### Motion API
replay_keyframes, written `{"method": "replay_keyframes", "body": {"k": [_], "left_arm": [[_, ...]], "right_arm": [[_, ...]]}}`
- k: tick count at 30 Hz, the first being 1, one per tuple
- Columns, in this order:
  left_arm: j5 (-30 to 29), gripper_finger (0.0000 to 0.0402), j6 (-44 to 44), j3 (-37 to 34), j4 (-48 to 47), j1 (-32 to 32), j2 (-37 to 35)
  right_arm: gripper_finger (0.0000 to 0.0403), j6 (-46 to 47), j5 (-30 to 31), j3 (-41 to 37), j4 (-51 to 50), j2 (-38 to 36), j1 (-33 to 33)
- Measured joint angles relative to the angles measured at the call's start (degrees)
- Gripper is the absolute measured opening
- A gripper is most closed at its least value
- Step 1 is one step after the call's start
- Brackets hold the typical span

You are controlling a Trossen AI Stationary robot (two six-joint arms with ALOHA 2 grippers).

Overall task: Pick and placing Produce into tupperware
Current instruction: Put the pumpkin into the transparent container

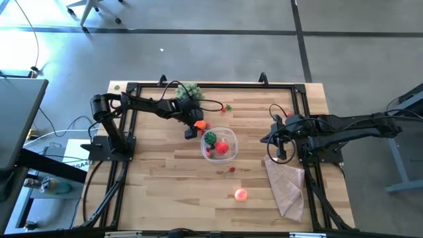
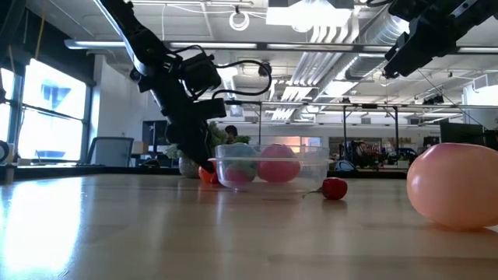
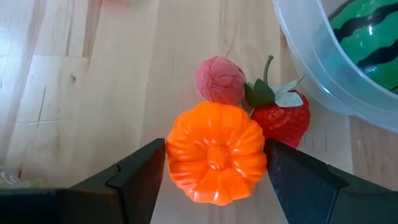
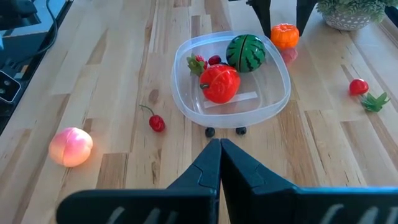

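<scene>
My left gripper [image 1: 195, 127] is shut on an orange toy pumpkin [image 3: 216, 152] just left of the clear round tupperware [image 1: 213, 156]. A pink raspberry [image 3: 219, 79] and a red strawberry [image 3: 287, 115] lie on the table right beyond the pumpkin, beside the tupperware wall [image 3: 305, 68]. In the tupperware [image 4: 186, 106] lie a striped green watermelon [image 4: 246, 52], a red tomato [image 4: 219, 83] and small red pieces. My right gripper [image 4: 219, 147] is shut and empty, raised above the table to the right of the tupperware; it also shows in the high view [image 1: 280, 141]. My left gripper pinches the orange pumpkin by its two opposite rounded sides [image 3: 175, 155] between its two fingers [image 3: 140, 177]. The fingers come from above, slanting toward the tupperware. The pumpkin sits with its top dimple toward the wrist camera. Whether its base is on the table or lifted, I cannot tell.
A cherry [image 4: 156, 122] and a pink-orange peach [image 4: 71, 146] lie on the table near the tupperware. A small red piece [image 4: 358, 86] with a green leaf lies farther off. A bushy plant [image 1: 188, 90] stands at the back, a tan cloth [image 1: 285, 185] at the front right.
</scene>
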Motion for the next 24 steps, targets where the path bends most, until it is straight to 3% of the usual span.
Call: {"method": "replay_keyframes", "body": {"k": [7,16,24], "left_arm": [[1.03,0.0268,-0.01,0.0,0.08,0.02,0.0],[1.06,0.0331,-0.07,0.0,0.02,0.02,0.0],[1.02,0.0322,0.09,0.0,1.09,0.02,0.63]], "right_arm": [[0.0,0.02,0.0,0.0,0.02,-0.02,0.0],[0.0,0.02,0.0,0.0,0.04,0.0,0.0],[0.0,0.02,-0.02,0.0,0.02,-0.02,0.0]]}}
